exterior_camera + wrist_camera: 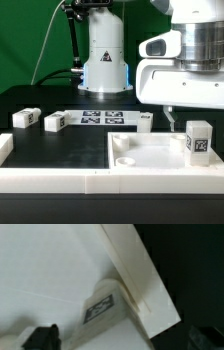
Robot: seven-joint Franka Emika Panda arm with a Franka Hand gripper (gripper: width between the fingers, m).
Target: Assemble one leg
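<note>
The leg [198, 141] stands upright at the near right corner of the white panel [150, 157]. To seat it well, the gripper [172, 119] should square up on the leg's flat sides, grasp low, and turn without tilting it. The arm hangs wrist-down just behind and above the leg, its fingers apart and holding nothing.

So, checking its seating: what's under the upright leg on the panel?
The white panel; the leg stands near its corner. Any hole beneath is hidden.
</note>
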